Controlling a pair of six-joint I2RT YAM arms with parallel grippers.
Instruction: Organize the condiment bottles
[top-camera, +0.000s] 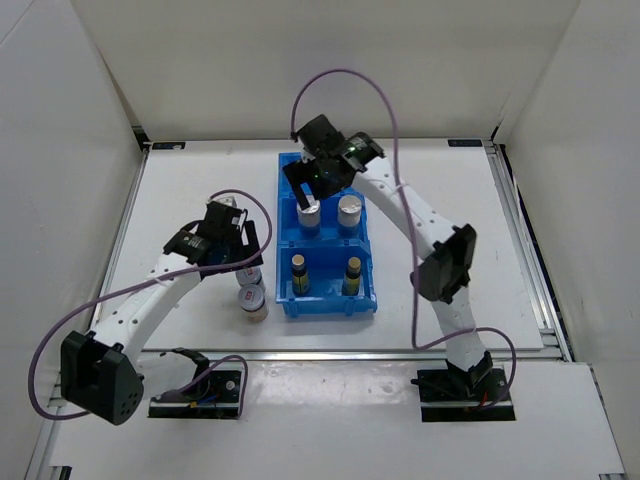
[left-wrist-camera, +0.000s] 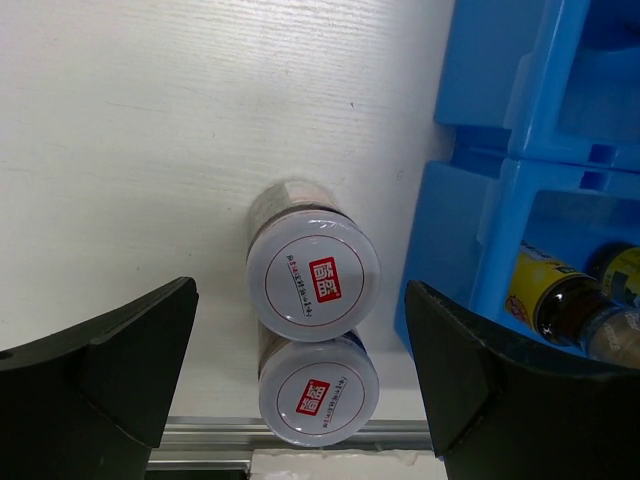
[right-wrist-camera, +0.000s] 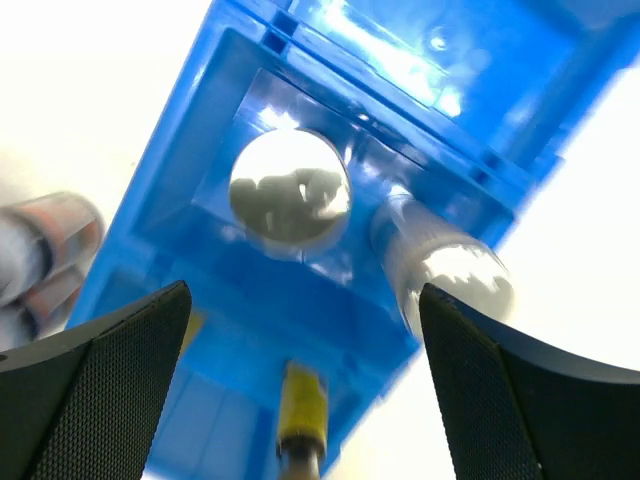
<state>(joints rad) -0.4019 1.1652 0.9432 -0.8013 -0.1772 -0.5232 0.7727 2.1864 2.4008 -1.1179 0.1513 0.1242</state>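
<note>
Your left jaws spread wide over two silver-lidded jars (left-wrist-camera: 313, 275) on desk (left-wrist-camera: 130, 130), just left of blue bin (left-wrist-camera: 480, 70). Your right jaws spread above middle compartment; other two jars (right-wrist-camera: 290, 190) inside. Slim dark bottles (top-camera: 300, 272) in near compartment.

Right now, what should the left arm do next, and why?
Probably lower the open left gripper around the stubby silver-lidded jar centred between its fingers: it and a second jar stand on the table outside the blue plastic bin, where two like jars already sit.
</note>
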